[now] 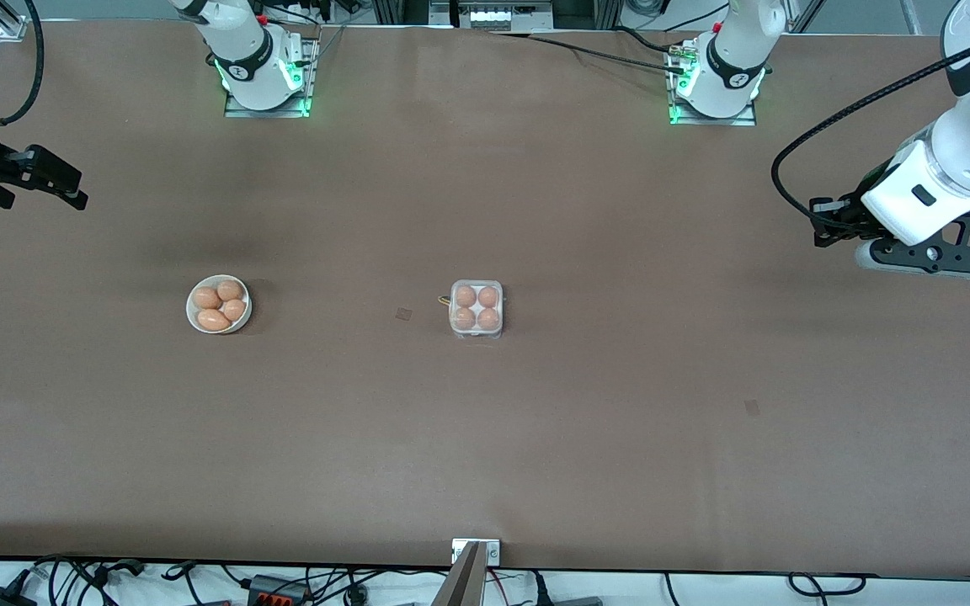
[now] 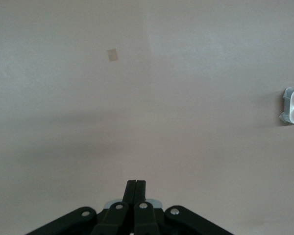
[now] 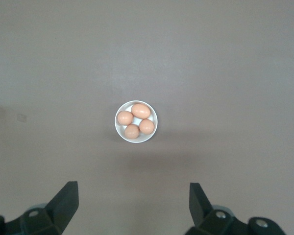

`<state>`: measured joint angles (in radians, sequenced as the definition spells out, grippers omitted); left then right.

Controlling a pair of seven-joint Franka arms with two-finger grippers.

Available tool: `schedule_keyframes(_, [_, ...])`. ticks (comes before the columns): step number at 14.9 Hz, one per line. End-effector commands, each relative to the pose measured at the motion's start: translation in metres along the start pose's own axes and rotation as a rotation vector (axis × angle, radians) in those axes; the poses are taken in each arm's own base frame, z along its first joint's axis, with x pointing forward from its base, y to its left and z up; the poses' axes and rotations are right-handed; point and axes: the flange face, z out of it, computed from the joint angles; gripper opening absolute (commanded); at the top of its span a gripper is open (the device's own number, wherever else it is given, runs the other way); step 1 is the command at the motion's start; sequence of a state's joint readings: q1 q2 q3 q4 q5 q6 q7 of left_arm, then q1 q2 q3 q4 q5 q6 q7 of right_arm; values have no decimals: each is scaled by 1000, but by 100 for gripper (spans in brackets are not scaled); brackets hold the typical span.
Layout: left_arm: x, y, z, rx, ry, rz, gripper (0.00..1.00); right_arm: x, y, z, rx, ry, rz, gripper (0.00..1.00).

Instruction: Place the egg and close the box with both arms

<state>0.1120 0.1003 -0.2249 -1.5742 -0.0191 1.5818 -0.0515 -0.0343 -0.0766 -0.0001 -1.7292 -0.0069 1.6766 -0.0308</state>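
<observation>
Brown surface (image 1: 485,438) carried closed box (image 1: 477,309), four eggs inside; left pincer (image 2: 135,185) was closed; right pincer (image 3: 132,198) hung open over bowl (image 3: 135,121)

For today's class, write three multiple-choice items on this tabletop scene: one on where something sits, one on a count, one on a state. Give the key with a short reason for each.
1. Where does the white bowl lie relative to the egg carton?
A. toward the right arm's end of the table
B. toward the left arm's end of the table
C. on top of it

2. How many eggs are in the bowl?
A. two
B. four
C. six

3. How are the two tools set?
A. both shut
B. left tool shut, right tool open
C. left open, right shut

Key: 1 A, the bowl sits on the table toward the right arm's base; 2 B, the right wrist view shows four; 3 B, the left fingers touch, the right fingers stand wide apart.
</observation>
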Motion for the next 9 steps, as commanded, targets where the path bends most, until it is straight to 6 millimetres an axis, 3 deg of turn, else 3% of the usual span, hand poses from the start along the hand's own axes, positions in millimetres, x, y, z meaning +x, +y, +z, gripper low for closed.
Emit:
schedule_keyframes(1, [-7, -19, -3, 21, -9, -14, 29, -7, 1, -5, -3, -3, -5, 100])
schedule_keyframes(2, [-6, -23, -5, 16, -5, -44, 55, -6, 2, -4, -3, -1, -4, 100])
schedule_keyframes(3, [-3, -24, -4, 8, -2, -85, 92, -5, 2, -3, -6, -1, -7, 100])
schedule_keyframes(4, [-5, -26, -6, 8, -8, -96, 100, -6, 2, -3, -7, -4, -6, 100])
schedule_keyframes(9, [-7, -16, -13, 17, -2, -78, 100, -6, 2, -2, -9, -6, -6, 100])
